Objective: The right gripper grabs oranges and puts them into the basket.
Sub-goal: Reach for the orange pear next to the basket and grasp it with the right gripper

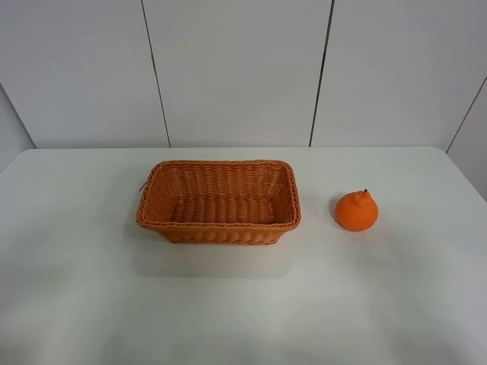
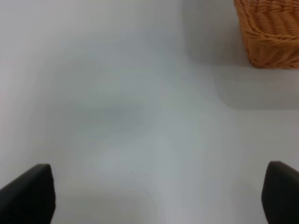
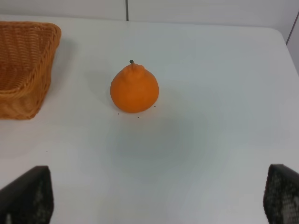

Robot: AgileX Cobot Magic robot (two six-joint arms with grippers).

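Note:
One bright orange (image 1: 356, 211) with a knobby top and dark stem sits upright on the white table (image 1: 243, 304), right of the wicker basket (image 1: 219, 225). The basket is empty. Neither arm shows in the exterior high view. In the right wrist view the orange (image 3: 134, 87) lies ahead of my right gripper (image 3: 154, 198), well apart from it, and the basket's corner (image 3: 25, 70) is beside it. The right fingertips (image 3: 29, 193) stand wide apart, open and empty. In the left wrist view my left gripper (image 2: 154, 196) is open over bare table, with a basket corner (image 2: 271, 32) ahead.
The table's back edge meets a white panelled wall (image 1: 243, 68). The table's right edge (image 1: 466, 182) runs well to the right of the orange.

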